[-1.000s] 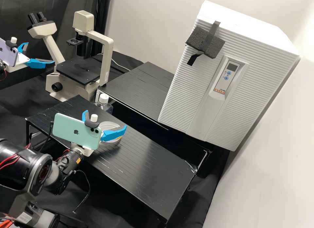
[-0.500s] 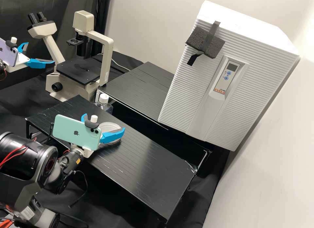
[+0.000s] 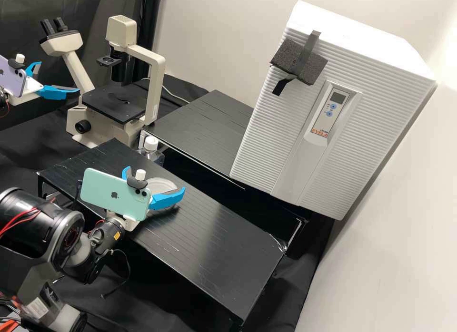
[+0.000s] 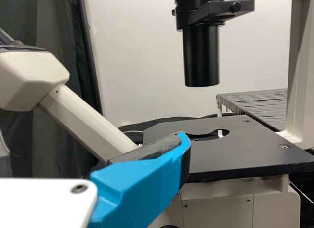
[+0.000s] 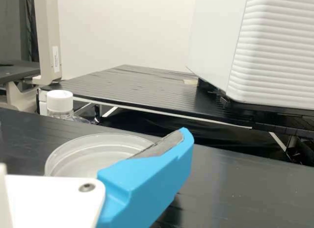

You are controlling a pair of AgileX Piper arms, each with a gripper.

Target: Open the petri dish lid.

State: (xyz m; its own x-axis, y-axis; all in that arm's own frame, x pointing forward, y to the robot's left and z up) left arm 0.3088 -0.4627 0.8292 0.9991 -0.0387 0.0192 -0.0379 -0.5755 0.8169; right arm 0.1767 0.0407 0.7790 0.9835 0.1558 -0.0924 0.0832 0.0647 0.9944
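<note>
At the far left, the left gripper (image 3: 59, 76) hangs in the air with its fingers spread, nothing between them, just short of the microscope (image 3: 154, 80), whose stage and frame would crowd any move it makes forward. Right of it and nearer, the right gripper (image 3: 156, 179) is low over the black bench (image 3: 214, 237), fingers also spread, and the petri dish (image 5: 93, 150) lies on the bench beside them, partly masked by the nearer blue finger; whether either finger touches the rim I cannot tell. No lid is lifted away, and the dish looks covered, so the opening itself seems yet to be done: the approach is largely made, while gripping the lid, raising it and setting it aside are left. Beyond the right gripper, a white-capped bottle (image 5: 60, 101) stands near the bench's far edge, which limits a push forward on that side; the near edge runs beneath the wrist. To the gripper's right, the bench stretches on towards its end, and that looks the easiest side for carrying the lid off.
</note>
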